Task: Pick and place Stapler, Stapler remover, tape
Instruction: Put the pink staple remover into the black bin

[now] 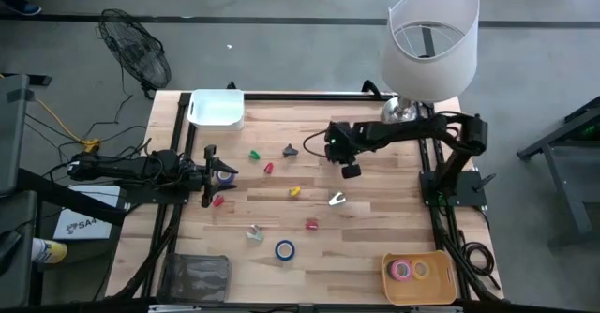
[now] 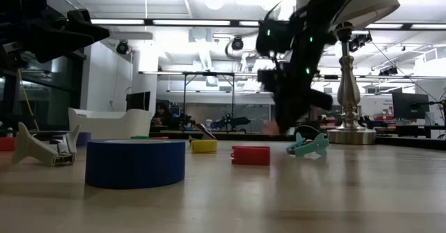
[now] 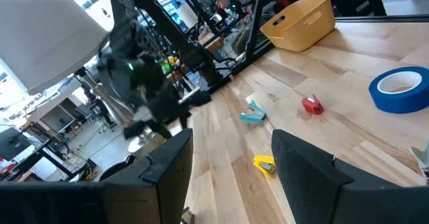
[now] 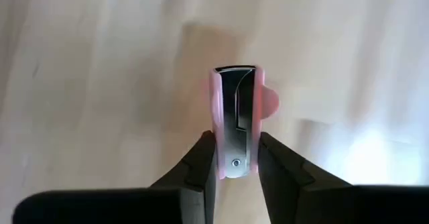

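Pickup step: my right claw (image 4: 236, 158), centre frame, is clamped on a pink stapler remover (image 4: 236, 120); next, a lift toward the yellow bin (image 1: 419, 277).

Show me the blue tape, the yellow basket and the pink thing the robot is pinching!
blue tape (image 2: 135, 162): low view, its outer side wall.
yellow basket (image 1: 387, 278): high view, its left rim.
pink stapler remover (image 4: 236, 117): right wrist view, its metal middle, between the right gripper's fingers.

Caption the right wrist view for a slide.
Right gripper closed on a small pink stapler remover, held above the light wooden table.
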Controlling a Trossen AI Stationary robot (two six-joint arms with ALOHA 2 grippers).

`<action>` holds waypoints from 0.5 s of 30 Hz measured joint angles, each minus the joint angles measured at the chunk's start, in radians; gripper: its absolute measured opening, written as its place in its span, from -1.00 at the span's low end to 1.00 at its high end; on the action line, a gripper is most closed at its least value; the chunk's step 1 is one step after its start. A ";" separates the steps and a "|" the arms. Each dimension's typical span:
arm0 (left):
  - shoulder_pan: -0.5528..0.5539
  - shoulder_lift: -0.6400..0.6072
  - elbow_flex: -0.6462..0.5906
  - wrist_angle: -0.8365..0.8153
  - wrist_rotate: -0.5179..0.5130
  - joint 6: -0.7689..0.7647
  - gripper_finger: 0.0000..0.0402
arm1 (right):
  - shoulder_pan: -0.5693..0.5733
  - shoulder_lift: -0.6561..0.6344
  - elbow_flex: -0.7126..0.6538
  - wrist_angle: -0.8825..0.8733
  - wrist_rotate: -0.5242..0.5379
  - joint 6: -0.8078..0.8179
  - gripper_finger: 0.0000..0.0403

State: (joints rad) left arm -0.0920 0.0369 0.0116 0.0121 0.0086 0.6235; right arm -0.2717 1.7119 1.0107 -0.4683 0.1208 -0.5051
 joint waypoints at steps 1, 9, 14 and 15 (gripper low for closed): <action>0.000 0.000 0.000 0.000 0.000 0.000 -0.01 | 0.005 -0.017 0.000 0.001 0.025 0.018 -0.63; 0.000 0.000 0.000 0.000 0.000 0.000 -0.01 | 0.079 -0.152 0.000 0.011 0.159 0.134 -0.63; 0.000 0.000 0.000 0.000 0.000 0.000 -0.01 | 0.134 -0.230 0.000 0.002 0.170 0.197 -0.63; 0.000 0.000 0.000 0.000 0.000 0.000 -0.01 | 0.146 -0.242 0.000 0.002 0.169 0.202 -0.63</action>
State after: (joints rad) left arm -0.0921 0.0368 0.0116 0.0120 0.0086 0.6231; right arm -0.1258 1.4701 1.0111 -0.4665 0.2902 -0.3029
